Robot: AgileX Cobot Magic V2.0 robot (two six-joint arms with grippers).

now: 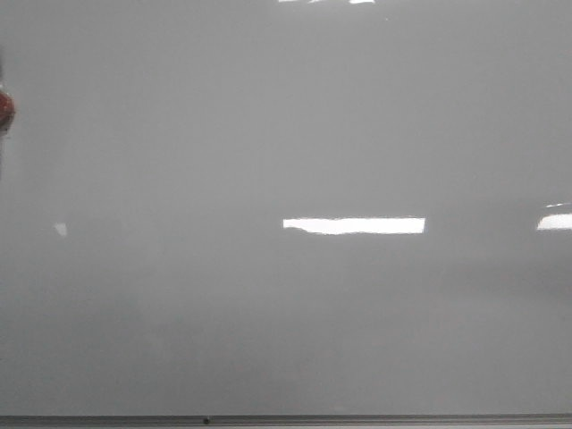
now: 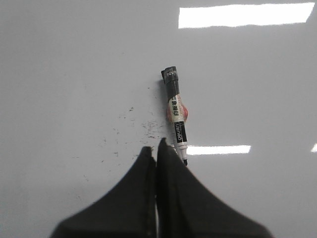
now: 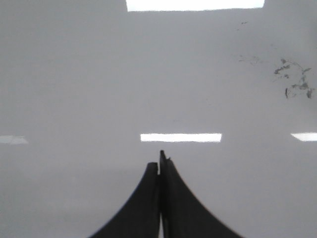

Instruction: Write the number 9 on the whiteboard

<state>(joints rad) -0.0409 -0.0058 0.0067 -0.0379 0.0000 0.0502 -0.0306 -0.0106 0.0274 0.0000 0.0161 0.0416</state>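
Observation:
The whiteboard (image 1: 286, 134) is glossy pale grey and fills every view. No number 9 shows on it in any view. A white marker (image 2: 176, 111) with a black label and a dark grey end lies flat on the board, its black nib close beside my left gripper's fingertips (image 2: 163, 145). My left gripper (image 2: 154, 147) is shut and empty, just short of the marker. My right gripper (image 3: 158, 159) is shut and empty over bare board (image 3: 74, 89). Neither gripper shows in the front view.
Faint black specks (image 2: 143, 126) lie on the board next to the marker. Dark smudges (image 3: 294, 82) mark the board in the right wrist view. A thin grey frame edge (image 1: 286, 419) runs along the near side. A small red object (image 1: 4, 109) sits at the left edge.

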